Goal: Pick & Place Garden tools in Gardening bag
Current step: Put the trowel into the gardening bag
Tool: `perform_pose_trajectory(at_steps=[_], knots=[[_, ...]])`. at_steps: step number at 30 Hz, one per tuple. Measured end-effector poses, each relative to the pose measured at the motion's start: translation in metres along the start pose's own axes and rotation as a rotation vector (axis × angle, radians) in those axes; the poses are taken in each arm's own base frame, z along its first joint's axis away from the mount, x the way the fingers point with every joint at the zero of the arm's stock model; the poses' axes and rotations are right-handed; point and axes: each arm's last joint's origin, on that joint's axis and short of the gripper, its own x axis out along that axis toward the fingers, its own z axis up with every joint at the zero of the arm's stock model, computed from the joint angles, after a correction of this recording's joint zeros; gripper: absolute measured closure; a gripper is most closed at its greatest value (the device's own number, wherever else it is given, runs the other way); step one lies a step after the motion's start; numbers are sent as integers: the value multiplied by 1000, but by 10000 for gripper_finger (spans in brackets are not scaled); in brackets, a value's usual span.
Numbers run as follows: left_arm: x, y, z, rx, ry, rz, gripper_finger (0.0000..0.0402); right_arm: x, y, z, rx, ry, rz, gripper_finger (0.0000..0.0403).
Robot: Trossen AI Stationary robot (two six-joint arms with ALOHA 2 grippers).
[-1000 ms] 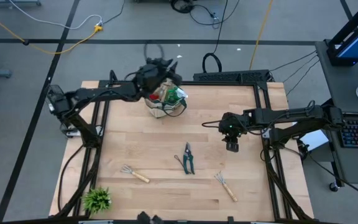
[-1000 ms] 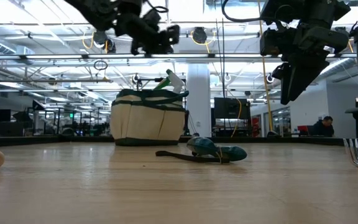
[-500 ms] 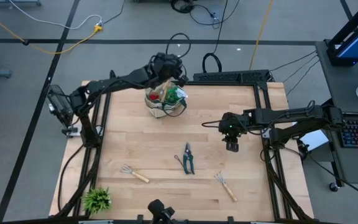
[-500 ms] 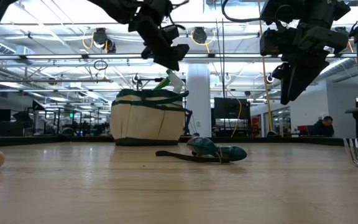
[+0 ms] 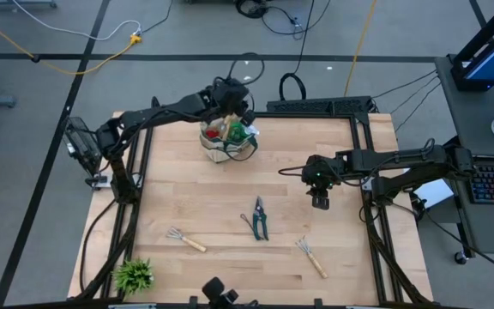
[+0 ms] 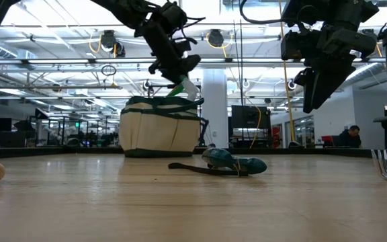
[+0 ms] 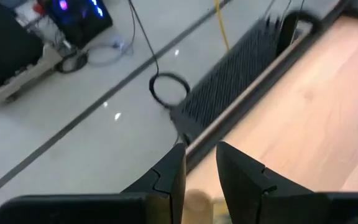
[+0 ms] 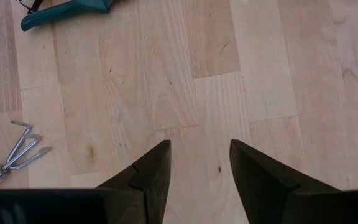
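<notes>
The beige gardening bag (image 5: 227,144) stands at the table's far middle and also shows in the low view (image 6: 160,128). A green spray bottle (image 6: 187,87) sticks out of its top. My left gripper (image 5: 237,101) hangs just above the bag's far rim, tipped downward (image 6: 179,67), its fingers close together (image 7: 199,168) on a light wooden piece. My right gripper (image 5: 320,203) is open and empty above the table's right half (image 8: 199,168). Pruning shears (image 5: 259,219) and two wooden-handled hand rakes (image 5: 185,239) (image 5: 310,256) lie flat on the table. My left gripper has a light wooden piece (image 7: 197,204), like a tool handle, between its two fingers. The fingers slant down over the bag. The gripper hides the rest of the tool, so I cannot tell which tool it is or how it hangs.
A small leafy plant (image 5: 134,275) stands at the near left corner. The shears (image 8: 67,12) and the right rake's tines (image 8: 14,152) lie a little nearer the table's near edge than my right gripper. A black frame (image 5: 320,106) runs along the far edge. Bare wood lies between the bag and the tools.
My left gripper has moved down toward the bag, and has tipped from roughly level to pointing down at the bag's top.
</notes>
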Motion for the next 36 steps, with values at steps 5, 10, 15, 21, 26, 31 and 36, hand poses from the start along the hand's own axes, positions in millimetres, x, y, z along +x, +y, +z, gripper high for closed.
perform_pose_trajectory(at_steps=[5, 10, 15, 21, 26, 31, 36], knots=[[-10, -1, 17, -24, -140, -14, 309, 0, 0, 0, 0, 0, 1, 248], [-12, -2, 19, -24, -122, -39, 309, 0, 0, 0, 0, 1, 2, 248], [-11, 0, 12, -40, -48, -26, 310, 0, 0, 0, -2, 1, 2, 248], [-10, 2, 8, -47, -9, -10, 310, 0, 0, 0, -3, 1, 2, 248], [-10, 2, 8, -48, -12, -4, 312, 0, 0, 0, -3, 1, 2, 248], [-10, 1, 8, -38, -11, -19, 371, 0, 0, 0, -3, 1, 2, 248], [-10, 1, 8, -14, -6, -35, 389, 0, 0, 0, 0, 1, 2, 248]])
